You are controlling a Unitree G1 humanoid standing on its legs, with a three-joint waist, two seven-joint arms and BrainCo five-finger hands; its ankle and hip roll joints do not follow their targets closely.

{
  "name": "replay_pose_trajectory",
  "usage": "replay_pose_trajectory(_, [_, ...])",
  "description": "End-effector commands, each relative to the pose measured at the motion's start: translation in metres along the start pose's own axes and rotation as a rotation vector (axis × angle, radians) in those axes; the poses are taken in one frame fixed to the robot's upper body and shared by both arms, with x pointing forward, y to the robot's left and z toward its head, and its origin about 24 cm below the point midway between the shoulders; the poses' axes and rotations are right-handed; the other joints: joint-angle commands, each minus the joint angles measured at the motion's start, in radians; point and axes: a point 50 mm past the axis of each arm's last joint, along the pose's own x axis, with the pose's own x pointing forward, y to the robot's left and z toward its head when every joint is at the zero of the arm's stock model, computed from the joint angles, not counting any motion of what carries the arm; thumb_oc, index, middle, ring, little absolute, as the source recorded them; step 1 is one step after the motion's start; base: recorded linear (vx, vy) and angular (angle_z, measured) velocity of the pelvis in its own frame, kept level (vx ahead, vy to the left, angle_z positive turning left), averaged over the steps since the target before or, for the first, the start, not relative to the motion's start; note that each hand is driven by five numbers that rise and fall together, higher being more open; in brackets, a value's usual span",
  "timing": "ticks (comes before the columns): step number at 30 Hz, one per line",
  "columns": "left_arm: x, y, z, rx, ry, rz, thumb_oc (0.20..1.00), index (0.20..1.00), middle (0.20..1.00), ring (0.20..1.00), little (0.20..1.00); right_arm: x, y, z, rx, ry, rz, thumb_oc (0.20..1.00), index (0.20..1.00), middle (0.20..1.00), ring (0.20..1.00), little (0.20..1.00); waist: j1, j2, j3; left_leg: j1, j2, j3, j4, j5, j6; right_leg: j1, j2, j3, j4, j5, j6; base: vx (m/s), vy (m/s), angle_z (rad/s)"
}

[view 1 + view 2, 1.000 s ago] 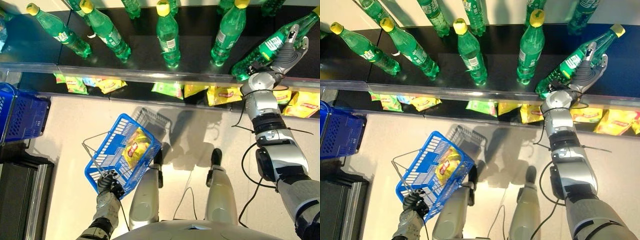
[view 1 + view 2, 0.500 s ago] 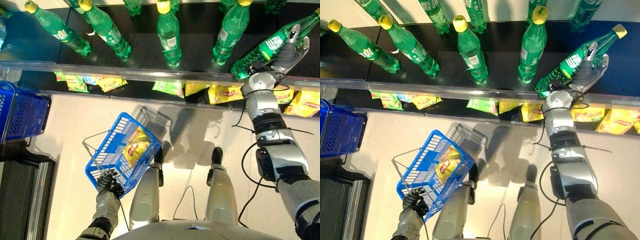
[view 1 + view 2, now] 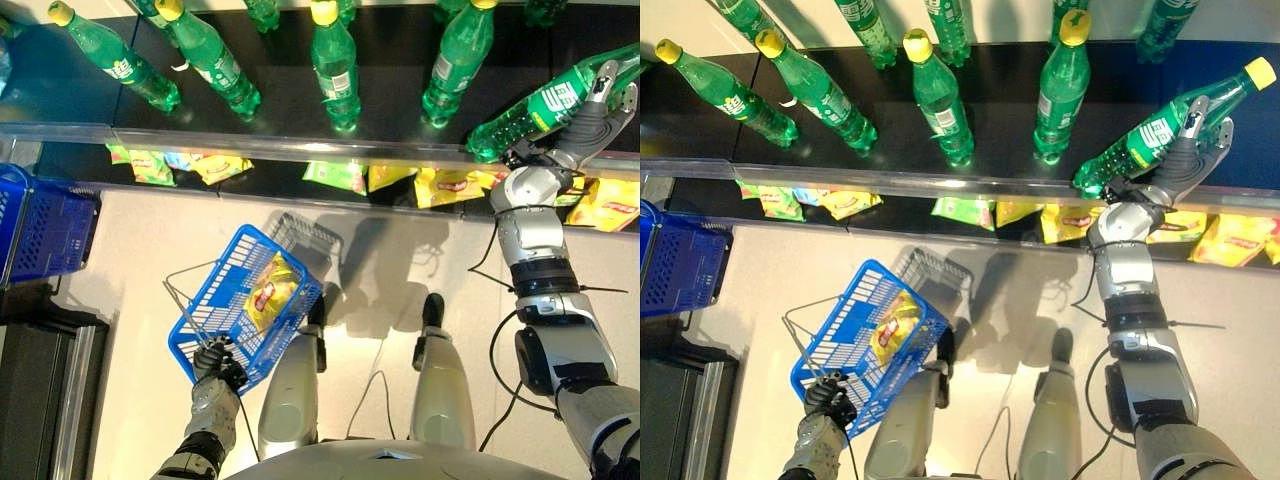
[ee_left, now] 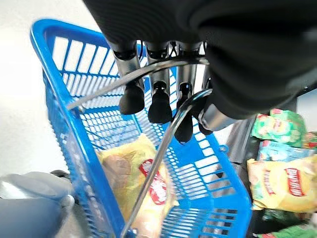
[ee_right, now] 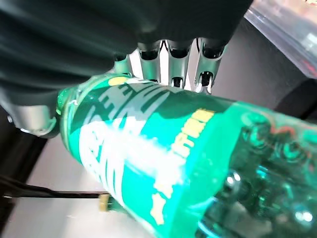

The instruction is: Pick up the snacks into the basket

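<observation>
Left hand (image 4: 163, 101) fingers curled round wire handle (image 4: 148, 74) of blue basket (image 3: 205, 310); one yellow snack bag (image 3: 268, 293) inside. Second blue basket (image 3: 45, 230) at left. Right hand (image 3: 585, 115) grasps one tilted green bottle (image 3: 545, 105); nine more bottles stand on shelf (image 3: 290, 110).

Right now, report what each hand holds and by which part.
Left hand grips the blue basket by its wire handle. Right hand holds a green soda bottle around its body.
</observation>
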Motion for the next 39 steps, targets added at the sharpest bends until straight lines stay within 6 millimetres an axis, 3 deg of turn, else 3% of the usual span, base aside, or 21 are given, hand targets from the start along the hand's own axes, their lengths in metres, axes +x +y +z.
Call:
replay_pose_trajectory(1, [0.007, 0.052, 0.022, 0.035, -0.093, 0.157, 0.2, 0.2, 0.2, 0.2, 0.2, 0.007, 0.005, 0.061, 0.182, -0.291, 0.021, 0.2, 0.2, 0.2, 0.2, 0.2, -0.011, -0.035, -0.076, 0.002, -0.026, 0.013, 0.038, -0.016, 0.06, 0.026, 0.04, 0.033, 0.015, 0.013, -0.015, 0.0, 0.0, 0.0])
replay_pose_trajectory(14, [0.008, 0.055, 0.04, 0.004, -0.161, 0.135, 0.2, 0.2, 0.2, 0.2, 0.2, -0.024, -0.017, 0.056, 0.174, -0.314, 0.178, 0.2, 0.2, 0.2, 0.2, 0.2, -0.023, -0.062, -0.109, 0.053, -0.008, 0.002, 0.035, -0.016, 0.054, 0.086, 0.053, 0.019, 0.009, 0.004, -0.021, -0.01, -0.01, 0.0])
replay_pose_trajectory(22, [0.002, 0.049, 0.064, -0.041, -0.275, 0.052, 0.2, 0.2, 0.2, 0.2, 0.2, -0.051, -0.024, 0.046, 0.212, -0.239, 0.325, 0.2, 0.2, 0.2, 0.2, 0.2, -0.021, -0.09, -0.127, 0.096, 0.0, -0.01, 0.023, -0.012, 0.051, 0.147, 0.053, -0.001, -0.009, 0.0, -0.021, 0.0, -0.001, 0.0])
replay_pose_trajectory(39, [-0.019, 0.034, 0.107, -0.013, -0.469, -0.138, 0.2, 0.2, 0.2, 0.2, 0.2, -0.112, 0.01, 0.042, 0.398, -0.048, 0.72, 0.2, 0.2, 0.2, 0.2, 0.2, 0.028, -0.123, -0.165, 0.129, -0.009, -0.055, -0.026, 0.017, 0.053, 0.228, 0.027, -0.072, -0.06, 0.009, -0.013, -0.01, 0.001, 0.08])
